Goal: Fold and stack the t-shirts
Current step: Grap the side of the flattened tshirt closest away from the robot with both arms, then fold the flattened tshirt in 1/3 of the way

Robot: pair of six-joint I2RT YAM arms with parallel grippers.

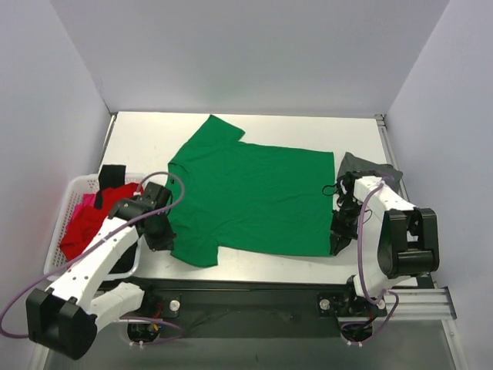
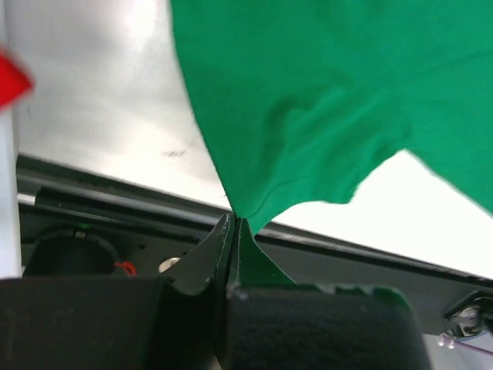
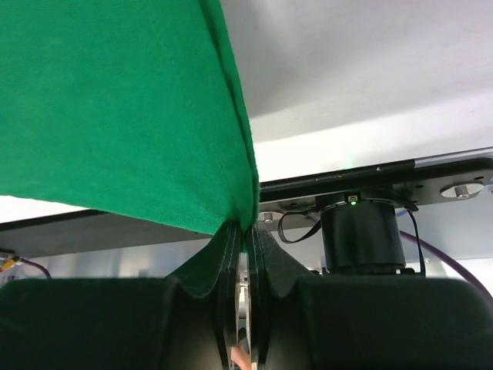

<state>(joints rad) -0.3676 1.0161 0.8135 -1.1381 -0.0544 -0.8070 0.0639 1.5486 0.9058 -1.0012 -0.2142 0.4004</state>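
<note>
A bright green t-shirt (image 1: 254,196) lies spread across the white table, collar end to the left, hem to the right. My left gripper (image 1: 163,240) is shut on its near sleeve; the left wrist view shows the green cloth (image 2: 323,108) pinched at the tip of my left gripper (image 2: 233,225). My right gripper (image 1: 337,243) is shut on the near hem corner, and the cloth (image 3: 123,108) hangs from the tip of that gripper (image 3: 246,230). A dark grey t-shirt (image 1: 368,167) lies bunched at the right, partly behind the right arm. Red (image 1: 86,223), pink (image 1: 86,201) and black (image 1: 113,175) shirts sit in the basket.
A white lattice basket (image 1: 60,231) stands at the table's left edge beside the left arm. The black mounting rail (image 1: 254,294) runs along the near edge. Grey walls enclose the table on three sides.
</note>
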